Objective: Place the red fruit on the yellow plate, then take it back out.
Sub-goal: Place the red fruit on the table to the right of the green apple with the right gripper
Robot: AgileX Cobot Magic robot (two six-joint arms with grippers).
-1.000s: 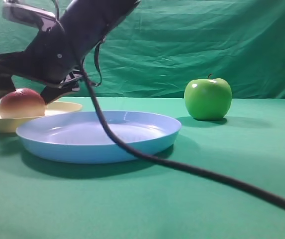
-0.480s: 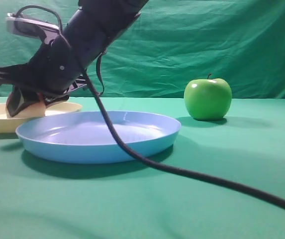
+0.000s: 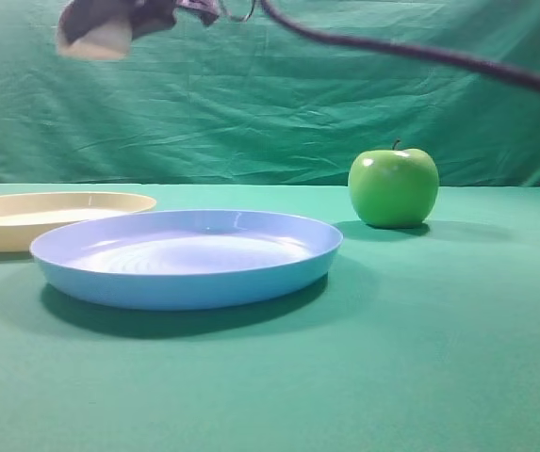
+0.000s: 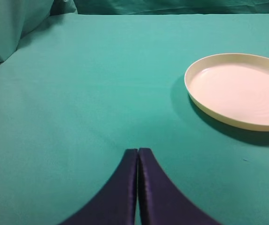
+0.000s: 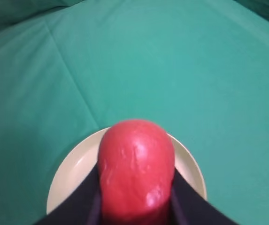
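Note:
My right gripper (image 3: 109, 24) hangs high at the top left, shut on the red fruit (image 3: 100, 40), whose pale base shows under the dark fingers. In the right wrist view the red fruit (image 5: 136, 164) is squeezed between the two dark fingers (image 5: 85, 201), well above the yellow plate (image 5: 71, 173). The yellow plate (image 3: 24, 226) lies bare at the far left of the table. My left gripper (image 4: 138, 152) is shut with nothing in it, low over the green cloth, left of the yellow plate (image 4: 219, 115).
A larger light-blue plate (image 3: 185, 278) sits in front of the yellow one. A green apple (image 3: 394, 186) stands at the back right. A black cable (image 3: 420, 52) runs across the top. Green cloth covers table and backdrop.
The right gripper closed on the red fruit on the yellow plate and lifted it far up to the top of the view. The plate now lies bare.

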